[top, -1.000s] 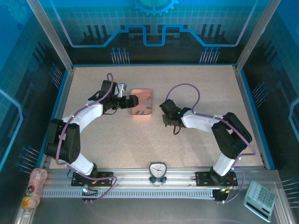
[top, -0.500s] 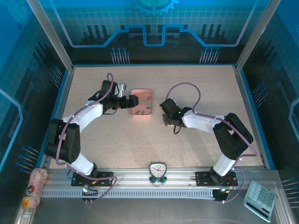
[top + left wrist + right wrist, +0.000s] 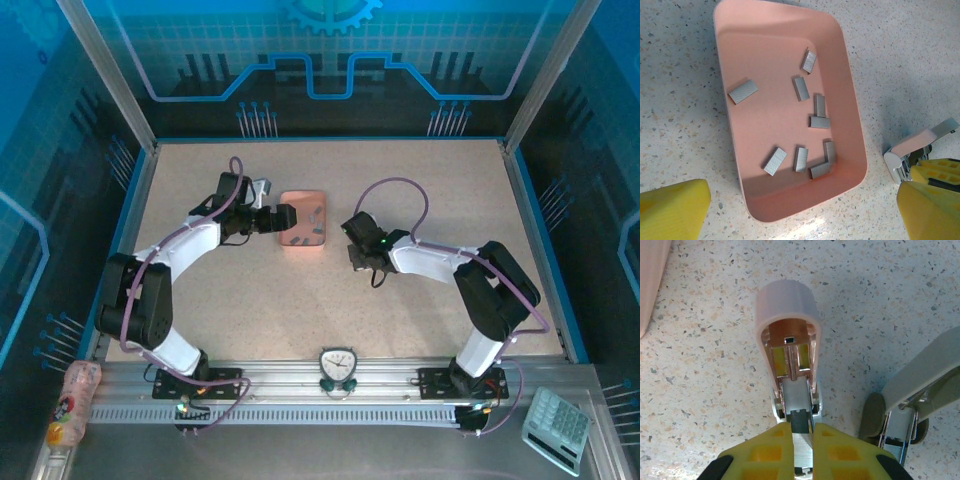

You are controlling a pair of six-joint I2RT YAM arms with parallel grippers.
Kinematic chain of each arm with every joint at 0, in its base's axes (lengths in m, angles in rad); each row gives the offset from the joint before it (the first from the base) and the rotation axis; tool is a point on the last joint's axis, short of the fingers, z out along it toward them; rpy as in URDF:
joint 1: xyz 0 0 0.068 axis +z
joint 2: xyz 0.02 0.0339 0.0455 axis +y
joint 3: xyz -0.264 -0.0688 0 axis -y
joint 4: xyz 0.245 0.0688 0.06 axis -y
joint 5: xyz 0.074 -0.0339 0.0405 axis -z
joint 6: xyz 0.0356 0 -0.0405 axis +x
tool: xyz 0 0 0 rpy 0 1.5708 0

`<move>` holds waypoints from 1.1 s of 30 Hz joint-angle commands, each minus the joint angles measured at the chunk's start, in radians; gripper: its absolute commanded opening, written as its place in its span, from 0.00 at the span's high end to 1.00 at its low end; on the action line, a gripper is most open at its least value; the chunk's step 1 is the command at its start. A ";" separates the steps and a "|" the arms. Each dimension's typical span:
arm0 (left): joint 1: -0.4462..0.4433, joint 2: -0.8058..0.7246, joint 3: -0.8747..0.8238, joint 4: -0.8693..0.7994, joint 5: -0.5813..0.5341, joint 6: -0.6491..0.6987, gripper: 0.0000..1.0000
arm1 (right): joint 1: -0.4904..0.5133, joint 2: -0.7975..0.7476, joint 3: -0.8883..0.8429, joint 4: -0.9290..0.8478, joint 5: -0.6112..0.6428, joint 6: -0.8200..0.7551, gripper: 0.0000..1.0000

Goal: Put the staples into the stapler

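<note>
Top external view: left pincer [image 3: 285, 218] sits at the left edge of the salmon tray [image 3: 296, 238]; right pincer [image 3: 358, 258] is apart to the tray's right, low over the counter [image 3: 400, 180].
Change: almost none against a second ago. The left arm keeps its place, the right arm's elbow shifts a trifle, and neither pincer alters its gap.
Meaning for task: judged a pause during the loading. A strip is lifted and loading is begun.
Left pincer: spread wide and holding nothing. In the left wrist view its yellow fingers [image 3: 670, 210] flank the tray's near end.
Staples [image 3: 819, 121]: nine dark grey strips lying loose on the tray floor, most toward one long side.
Right pincer: clamped on a staple strip at the stapler's metal channel.
Stapler [image 3: 786, 300]: pale pink cap, with spring rod and metal channel exposed. It lies over the speckled counter, just off the tray's corner; whether it touches the counter cannot be told.
Neighbour: grey hinged piece [image 3: 920, 385] just beside the stapler, identity unclear.
Left arm pose: elbow bent, forearm reaching away and rightward, wrist looking down into the tray.
Right arm pose: forearm stretched leftward toward the centre, wrist pitched down.
</note>
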 commanded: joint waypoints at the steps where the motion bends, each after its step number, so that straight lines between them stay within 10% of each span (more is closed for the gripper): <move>1: 0.013 0.006 -0.001 0.007 0.018 0.013 0.03 | 0.005 0.021 -0.005 -0.013 0.019 -0.006 0.88; 33: 0.013 0.005 0.001 0.005 0.015 0.017 0.03 | 0.005 -0.083 -0.047 0.026 -0.003 -0.099 0.89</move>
